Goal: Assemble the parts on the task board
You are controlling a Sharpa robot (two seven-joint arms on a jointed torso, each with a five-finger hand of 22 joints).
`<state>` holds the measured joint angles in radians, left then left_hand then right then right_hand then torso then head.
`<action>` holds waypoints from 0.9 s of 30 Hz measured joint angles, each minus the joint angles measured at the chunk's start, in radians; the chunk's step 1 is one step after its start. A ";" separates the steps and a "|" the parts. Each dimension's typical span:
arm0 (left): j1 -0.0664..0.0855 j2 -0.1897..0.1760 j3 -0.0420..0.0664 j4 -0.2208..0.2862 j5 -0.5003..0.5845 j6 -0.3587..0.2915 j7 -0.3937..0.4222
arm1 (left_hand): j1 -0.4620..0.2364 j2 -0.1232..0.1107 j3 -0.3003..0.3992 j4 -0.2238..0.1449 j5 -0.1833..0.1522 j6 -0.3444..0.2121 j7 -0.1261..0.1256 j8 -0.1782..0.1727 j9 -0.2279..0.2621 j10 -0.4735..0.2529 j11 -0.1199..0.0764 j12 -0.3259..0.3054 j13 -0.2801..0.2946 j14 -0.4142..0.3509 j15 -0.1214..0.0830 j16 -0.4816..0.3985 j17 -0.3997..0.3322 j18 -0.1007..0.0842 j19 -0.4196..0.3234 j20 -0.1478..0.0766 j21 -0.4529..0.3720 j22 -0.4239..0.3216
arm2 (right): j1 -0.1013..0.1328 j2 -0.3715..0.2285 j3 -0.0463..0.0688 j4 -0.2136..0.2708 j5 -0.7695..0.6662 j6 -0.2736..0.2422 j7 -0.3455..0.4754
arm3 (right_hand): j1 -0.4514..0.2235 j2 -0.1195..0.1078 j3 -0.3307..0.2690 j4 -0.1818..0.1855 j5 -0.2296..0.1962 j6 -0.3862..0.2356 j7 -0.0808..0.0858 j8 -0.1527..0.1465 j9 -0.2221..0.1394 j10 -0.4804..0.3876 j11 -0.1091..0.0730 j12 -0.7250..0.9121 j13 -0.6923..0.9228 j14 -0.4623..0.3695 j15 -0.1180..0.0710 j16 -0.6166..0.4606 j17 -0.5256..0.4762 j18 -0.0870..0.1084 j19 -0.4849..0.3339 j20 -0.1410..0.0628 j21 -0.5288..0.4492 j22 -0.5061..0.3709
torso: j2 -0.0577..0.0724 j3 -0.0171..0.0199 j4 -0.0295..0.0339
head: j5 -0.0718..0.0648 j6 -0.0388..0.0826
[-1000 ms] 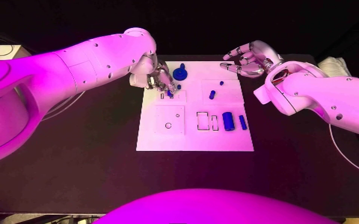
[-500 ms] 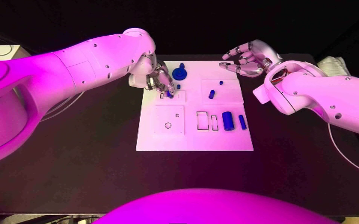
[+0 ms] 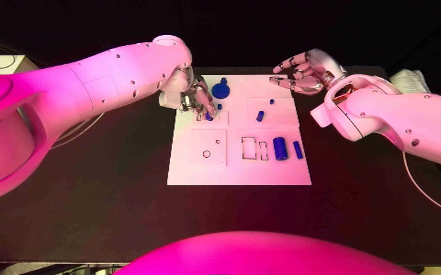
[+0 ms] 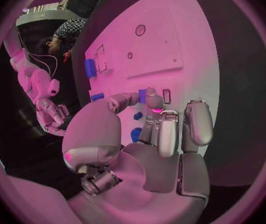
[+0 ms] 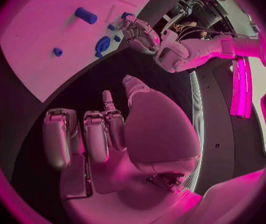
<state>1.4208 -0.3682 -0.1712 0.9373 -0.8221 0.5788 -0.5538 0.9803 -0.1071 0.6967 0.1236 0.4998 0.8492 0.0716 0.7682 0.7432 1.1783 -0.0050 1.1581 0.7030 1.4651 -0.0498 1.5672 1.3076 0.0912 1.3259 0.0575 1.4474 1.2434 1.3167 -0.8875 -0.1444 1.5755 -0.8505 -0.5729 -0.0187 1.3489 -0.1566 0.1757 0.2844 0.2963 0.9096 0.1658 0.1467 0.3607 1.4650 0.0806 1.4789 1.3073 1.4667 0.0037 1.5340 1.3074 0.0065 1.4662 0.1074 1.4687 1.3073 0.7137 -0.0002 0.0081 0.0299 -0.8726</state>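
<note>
While the left hand pinches a small blue part upright over the board's far left slot, the right hand hovers spread and empty off the board's far right corner, farther from it.

Matt white task board on a matt black counter; arms glossy plastic, fingers polished metal.
</note>
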 measured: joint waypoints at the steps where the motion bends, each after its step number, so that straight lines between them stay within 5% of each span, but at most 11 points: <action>1: 0.000 0.000 0.000 -0.001 0.000 0.001 0.000 | 0.000 0.000 0.000 0.000 0.003 0.000 0.000 0.000 0.000 0.000 0.000 0.000 0.001 0.000 0.000 0.000 0.000 0.000 0.000 0.000 0.000 0.000 | 0.000 0.000 0.000 0.000 0.000 0.000 0.000 | 0.000 0.000 0.000 0.000 0.000 0.000 0.000 0.000 0.000 0.000 0.000 0.000 0.000 0.000 0.000 0.000 0.000 0.000 0.000 0.000 0.000 0.000 | 0.000 0.0001 0.0000 | 0.000 0.000; 16: 0.002 0.014 0.000 -0.018 -0.001 0.028 -0.003 | -0.001 -0.001 0.000 0.000 0.003 0.004 -0.004 0.000 0.000 0.002 0.002 0.000 0.007 0.000 0.000 0.000 0.000 0.000 0.000 0.000 0.000 0.000 | 0.000 0.001 0.000 0.000 0.000 0.000 0.000 | 0.000 0.000 0.006 0.000 0.000 0.000 0.000 0.000 0.000 0.000 0.000 0.000 0.000 0.000 0.000 0.000 0.000 0.000 0.000 0.000 0.000 0.001 | 0.000 0.0005 -0.0003 | -0.002 0.000; 27: 0.002 0.051 0.000 -0.078 -0.001 0.072 -0.006 | -0.003 -0.003 0.000 0.000 0.007 0.004 -0.004 0.000 -0.002 0.005 -0.002 0.007 0.011 0.000 0.000 0.000 0.000 0.000 0.000 0.000 0.000 -0.002 | 0.000 0.001 0.000 0.000 0.000 0.000 0.000 | 0.000 0.000 0.006 0.000 0.000 0.000 0.000 0.000 0.000 0.000 0.000 0.000 0.000 0.000 0.000 0.000 0.000 0.000 0.000 0.000 0.000 0.001 | 0.000 0.0008 -0.0001 | -0.003 0.000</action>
<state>1.4224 -0.3174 -0.1711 0.8590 -0.8231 0.6508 -0.5600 0.9770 -0.1104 0.6966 0.1235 0.5068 0.8531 0.0681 0.7677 0.7412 1.1837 -0.0067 1.1647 0.7138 1.4651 -0.0498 1.5672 1.3076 0.0913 1.3259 0.0575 1.4473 1.2418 1.3167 -0.8861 -0.1442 1.5759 -0.8502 -0.5729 -0.0187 1.3489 -0.1566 0.1814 0.2845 0.2963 0.9096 0.1658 0.1467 0.3607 1.4650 0.0806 1.4789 1.3073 1.4667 0.0037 1.5340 1.3073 0.0065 1.4662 0.1074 1.4687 1.3079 0.7141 0.0006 0.0080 0.0267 -0.8727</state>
